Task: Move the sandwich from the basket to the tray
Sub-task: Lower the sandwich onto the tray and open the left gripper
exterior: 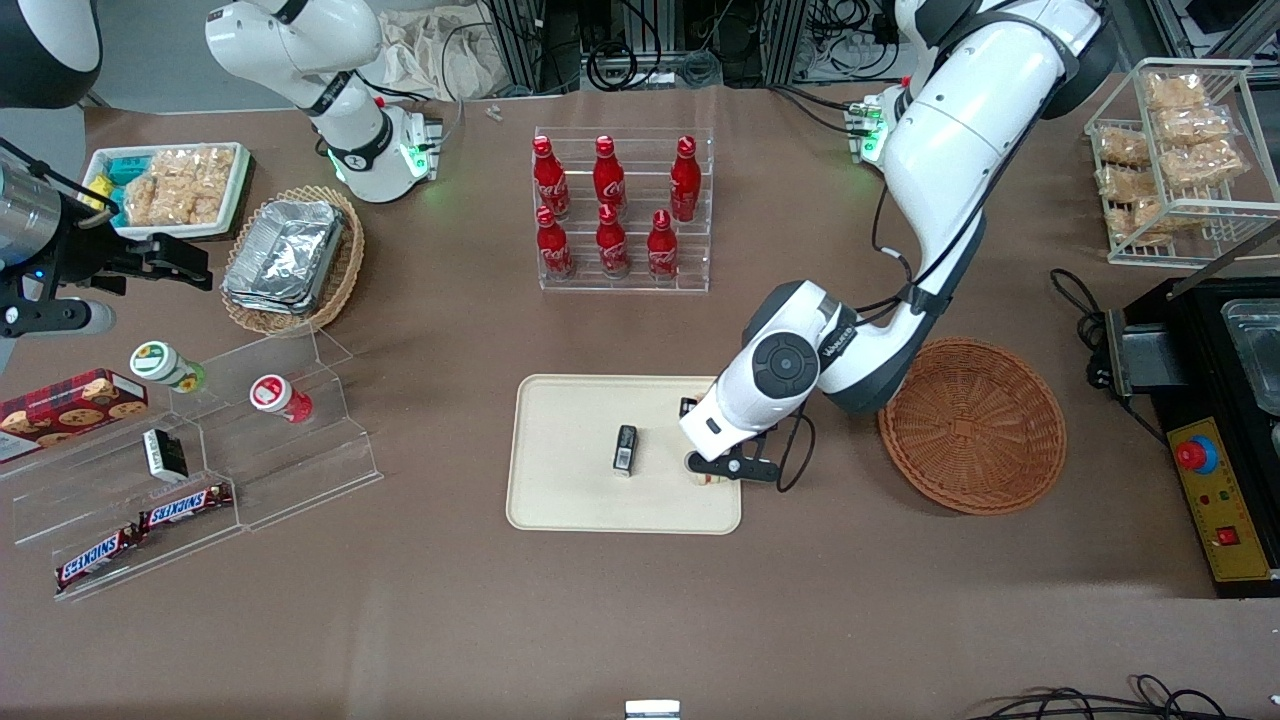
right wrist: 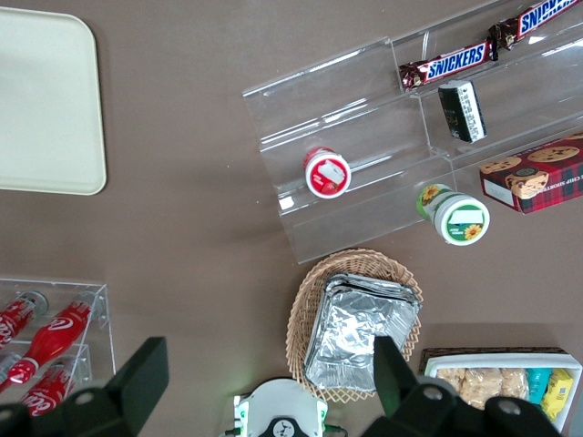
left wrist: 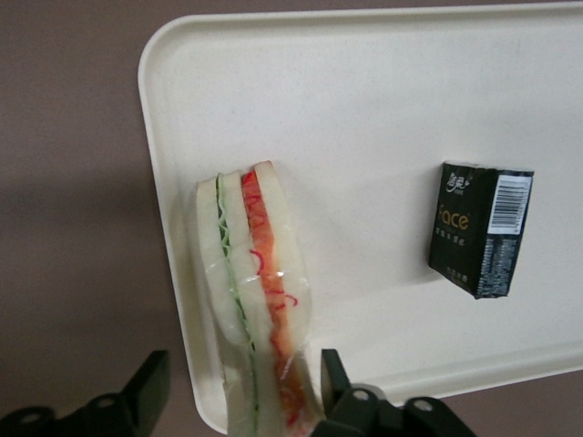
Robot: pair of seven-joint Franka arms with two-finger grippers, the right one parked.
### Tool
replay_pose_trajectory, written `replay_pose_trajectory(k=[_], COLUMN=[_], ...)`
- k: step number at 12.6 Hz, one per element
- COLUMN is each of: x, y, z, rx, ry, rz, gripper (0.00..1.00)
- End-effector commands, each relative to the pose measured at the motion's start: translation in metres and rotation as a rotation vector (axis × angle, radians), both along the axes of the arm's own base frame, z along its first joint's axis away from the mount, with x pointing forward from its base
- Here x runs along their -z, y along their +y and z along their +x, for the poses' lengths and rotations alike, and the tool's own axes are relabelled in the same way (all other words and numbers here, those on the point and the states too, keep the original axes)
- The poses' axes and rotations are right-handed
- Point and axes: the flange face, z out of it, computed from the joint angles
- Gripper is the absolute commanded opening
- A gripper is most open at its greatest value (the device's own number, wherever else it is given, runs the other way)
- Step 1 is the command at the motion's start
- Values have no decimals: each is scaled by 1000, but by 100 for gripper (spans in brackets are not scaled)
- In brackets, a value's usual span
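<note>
Brown tabletop, cream tray (left wrist: 383,109): sandwich (left wrist: 260,300) on edge, soft, light, film-wrapped, slippery; my gripper (left wrist: 241,396) spread wide astride its lower end, best pinched gently across bread faces.

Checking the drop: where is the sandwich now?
The sandwich lies on the tray near its edge toward the basket, between the open tool fingers, apart from the black packet.
</note>
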Motion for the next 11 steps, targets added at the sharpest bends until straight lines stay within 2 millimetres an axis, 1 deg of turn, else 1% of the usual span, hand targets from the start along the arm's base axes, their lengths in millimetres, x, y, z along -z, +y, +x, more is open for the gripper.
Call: replay_pose_trajectory(k=[1, 2, 4, 6, 7, 8, 11], x=[-30, -50, -90, -133, -157, -177, -239], y=[4, 10, 35, 60, 75, 92, 149], z=[3, 1, 0, -6, -8, -9, -16], rx=[-31, -28, -28, -13, 16, 35, 103], ry=[17, 32, 66, 122, 139, 154, 144], rz=[26, 48, 102, 102, 86, 82, 107], gripper=[99, 99, 99, 99, 99, 99, 99])
